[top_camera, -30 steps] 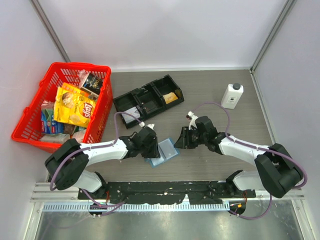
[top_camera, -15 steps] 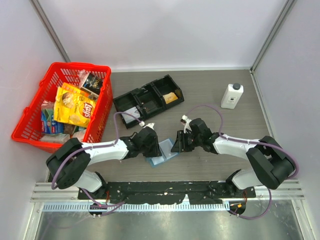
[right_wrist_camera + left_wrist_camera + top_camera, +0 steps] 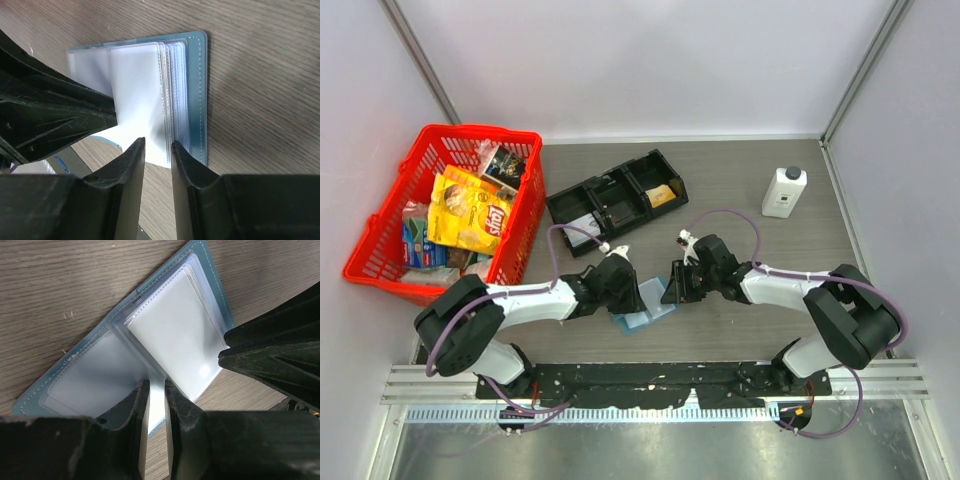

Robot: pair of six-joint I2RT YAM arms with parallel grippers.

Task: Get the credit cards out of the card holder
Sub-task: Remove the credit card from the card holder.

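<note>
Card holder (image 3: 85, 380) lies spread open and flat on the table (image 3: 750, 160), right under both my grippers, midway between the two arms.

Left gripper (image 3: 156, 390): jaws nearly together, only a thin slot, at the holder's near edge by the centre crease. Pale sleeve shows in the slot. Cannot tell whether I nip it or only bear down on it.

Right gripper (image 3: 157, 147): jaws apart, not clamped, straddling a whitish leaf that reaches past the near edge of the right half. Card or empty clear sleeve, cannot tell. Credit cards (image 3: 175, 330) sit in the stacked pockets of that half; none fully out, by my reading.

Doing it well:
- Left should pin the holder by cover or crease so it doesn't ride along.
- Right should close on a card's edge alone, not on sleeve plastic.
- Then draw out along the pocket's mouth, low and straight.
- Thin, slick stock: a shallow bite will likely slip, and a skewed pull will likely lift the whole wallet.

Edges and room:
- My two sets of fingertips are near each other over the holder, with little slack between them.
- Bare wood to the right and ahead of the right arm looks good for withdrawing and laying cards down.
- Black tray (image 3: 582, 192) lies beyond the holder, apart from it.
- Red basket (image 3: 480, 130) is far left and white bottle (image 3: 784, 192) far right, both well apart from the work.
</note>
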